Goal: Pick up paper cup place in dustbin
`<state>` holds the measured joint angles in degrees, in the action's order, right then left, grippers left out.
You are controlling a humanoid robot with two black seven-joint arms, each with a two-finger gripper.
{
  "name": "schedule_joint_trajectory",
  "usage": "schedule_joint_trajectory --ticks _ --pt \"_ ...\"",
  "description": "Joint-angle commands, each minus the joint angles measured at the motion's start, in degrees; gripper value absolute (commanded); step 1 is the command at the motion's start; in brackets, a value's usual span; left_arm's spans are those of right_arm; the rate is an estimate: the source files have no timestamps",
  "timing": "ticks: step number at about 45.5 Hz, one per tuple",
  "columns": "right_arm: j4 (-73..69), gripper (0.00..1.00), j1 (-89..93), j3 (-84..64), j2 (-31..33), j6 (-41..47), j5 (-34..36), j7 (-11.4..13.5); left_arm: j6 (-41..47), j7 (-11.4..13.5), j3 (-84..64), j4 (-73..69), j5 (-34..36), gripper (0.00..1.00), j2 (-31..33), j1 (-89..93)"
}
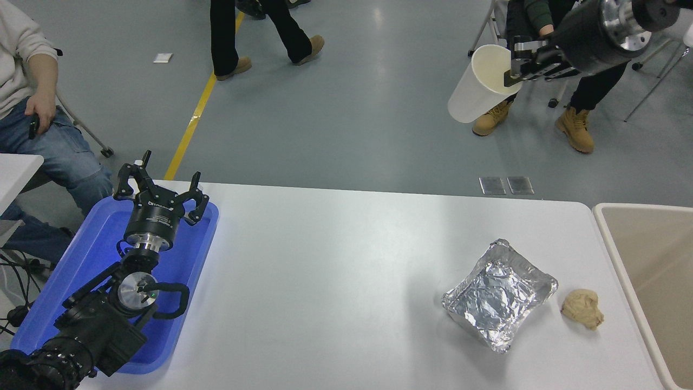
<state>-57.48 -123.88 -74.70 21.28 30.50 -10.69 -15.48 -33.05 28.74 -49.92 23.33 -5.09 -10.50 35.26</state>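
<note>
Pinching only the rim, my right gripper (514,64) held the paper cup (479,86) tilted, high beyond the table's far edge. I judged it could slip before reaching the dustbin (609,238). My left gripper (159,187) sat spread over the blue tray (81,265).

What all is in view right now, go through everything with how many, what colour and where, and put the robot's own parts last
paper cup: one, white with cream inside, held tilted in the air at upper right, beyond the table's far edge
dustbin: one, beige, at the table's right end, partly cut off by the picture's edge
table: one, white, across the lower picture
foil tray: one, crumpled silver, right part of the table
crumpled lump: one, tan, just right of the foil tray
blue tray: one, at the table's left end
people: seated at far left, walking at top centre, seated at upper right
left pincer: black, open, parked over the blue tray
right pincer: black, shut on the paper cup's rim
</note>
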Motion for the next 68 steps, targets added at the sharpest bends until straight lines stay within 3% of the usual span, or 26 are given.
schedule_joint_trajectory --ticks 1,19,27,36,43,48,58,68 --pt "2.10 0.00 4.87 -8.18 3.85 -7.20 2.33 0.28 0.00 0.00 0.00 0.05 0.00 1.00 -0.04 -0.01" --pt "20.21 0.00 30.53 -13.98 12.91 -16.43 11.20 0.71 0.00 0.00 0.00 0.05 0.00 1.00 0.04 0.08" --pt "20.74 0.00 37.56 -13.72 15.28 -22.93 17.18 2.82 0.00 0.00 0.00 0.05 0.00 1.00 -0.04 0.07" --pt "25.92 0.00 47.84 -13.28 15.28 -28.56 23.86 7.39 0.00 0.00 0.00 0.05 0.00 1.00 0.04 0.08" --pt "26.89 0.00 55.32 -13.11 15.28 -30.67 27.65 7.92 0.00 0.00 0.00 0.05 0.00 1.00 0.04 0.08" --pt "26.89 0.00 59.80 -10.13 15.02 -34.09 27.65 8.01 0.00 0.00 0.00 -0.04 0.00 1.00 -0.04 0.08" --pt "28.03 0.00 70.61 -0.37 12.92 -41.04 27.65 10.65 0.00 0.00 0.00 0.05 0.00 1.00 -0.04 0.08" --pt "33.57 0.00 79.23 6.75 10.36 -41.57 27.65 11.35 0.00 0.00 0.00 0.05 0.00 1.00 0.04 0.08"
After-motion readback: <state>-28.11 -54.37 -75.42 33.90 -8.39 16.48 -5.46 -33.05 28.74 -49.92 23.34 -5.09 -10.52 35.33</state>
